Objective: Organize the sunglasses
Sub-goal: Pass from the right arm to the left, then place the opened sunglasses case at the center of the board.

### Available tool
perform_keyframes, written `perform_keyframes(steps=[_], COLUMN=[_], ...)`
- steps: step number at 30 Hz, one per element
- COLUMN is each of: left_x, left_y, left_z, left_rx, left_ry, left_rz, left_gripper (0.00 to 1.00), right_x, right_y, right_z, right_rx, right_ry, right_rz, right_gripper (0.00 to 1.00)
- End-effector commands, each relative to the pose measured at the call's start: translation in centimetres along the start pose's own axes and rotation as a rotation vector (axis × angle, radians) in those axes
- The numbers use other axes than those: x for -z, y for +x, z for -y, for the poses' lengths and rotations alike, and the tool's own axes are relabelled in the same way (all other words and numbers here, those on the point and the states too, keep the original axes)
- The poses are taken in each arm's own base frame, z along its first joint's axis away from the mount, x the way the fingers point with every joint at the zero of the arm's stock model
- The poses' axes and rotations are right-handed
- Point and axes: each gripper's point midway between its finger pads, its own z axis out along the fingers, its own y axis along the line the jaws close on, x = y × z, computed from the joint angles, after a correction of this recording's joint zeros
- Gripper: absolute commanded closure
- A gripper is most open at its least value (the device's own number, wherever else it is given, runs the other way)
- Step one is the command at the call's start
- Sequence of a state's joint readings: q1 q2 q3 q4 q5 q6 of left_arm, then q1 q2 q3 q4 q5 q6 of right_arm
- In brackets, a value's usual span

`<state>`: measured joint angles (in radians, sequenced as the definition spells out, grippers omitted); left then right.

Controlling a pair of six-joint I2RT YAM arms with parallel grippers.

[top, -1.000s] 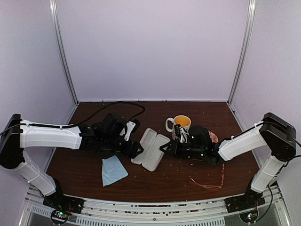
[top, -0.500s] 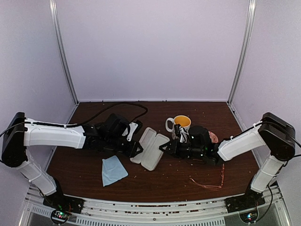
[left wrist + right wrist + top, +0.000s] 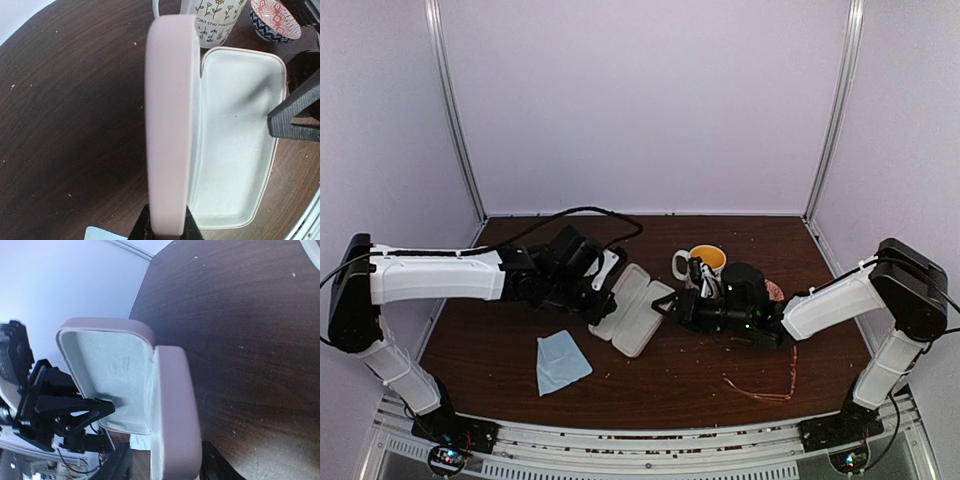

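Brown table point(image 3: 660, 378) is seen centre frame, with the open pink case point(image 3: 634, 310) between both arms. The left gripper point(image 3: 604, 298) is clamped on one half and the right gripper point(image 3: 666, 304) is letting go of the other, though the fingertips are mostly cut off in both wrist views. Blue cloth point(image 3: 561, 362) is laid lower left. The sunglasses point(image 3: 758, 391) can barely be made out, lower right, well apart from the case.
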<state>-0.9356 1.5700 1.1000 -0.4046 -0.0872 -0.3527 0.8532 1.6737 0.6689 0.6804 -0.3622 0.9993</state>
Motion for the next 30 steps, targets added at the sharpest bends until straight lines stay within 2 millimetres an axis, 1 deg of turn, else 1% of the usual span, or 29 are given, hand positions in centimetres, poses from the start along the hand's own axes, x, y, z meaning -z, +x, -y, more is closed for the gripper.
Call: perform_keyframes(steps=[1,3,5,10,15,22,26,30], left_x=[0.6,0.6,0.1,-1.8,-3.0,-4.8,-5.1,-5.2], left_y=[-1.7,-1.8,-1.5,-0.5,-0.8,-0.1,-0.2,-0.3], left_z=[-1.3,-1.7,-2.3,-3.9,-4.3,-4.5,-4.7,-4.6], left_rx=[-0.107,-0.163,-0.210,-0.280,-0.347,-0.408,-0.405,-0.401], left_ry=[-0.083,-0.105,-0.120,-0.122,-0.090,-0.060,-0.052,-0.046], left_rz=[0.006,-0.022,-0.070,-0.173,-0.222,-0.319,-0.328,-0.330], left_gripper=[1.00,1.00,1.00,1.00,1.00,0.99,0.94,0.88], right_x=[0.0,0.3,0.8,2.4,4.1,6.3,6.6,6.4], right_y=[-0.5,-0.5,-0.4,-0.1,0.2,-0.1,-0.1,0.2], right_z=[-0.5,0.2,0.9,2.7,3.7,4.8,5.0,5.2], right_rx=[0.020,0.018,0.021,0.031,0.076,0.140,0.144,0.136], right_ry=[-0.012,0.006,0.024,0.071,0.136,0.225,0.234,0.234], right_rz=[0.014,0.018,0.025,0.045,0.048,0.077,0.082,0.075], right_gripper=[0.45,0.38,0.37,0.34,0.30,0.28,0.28,0.28])
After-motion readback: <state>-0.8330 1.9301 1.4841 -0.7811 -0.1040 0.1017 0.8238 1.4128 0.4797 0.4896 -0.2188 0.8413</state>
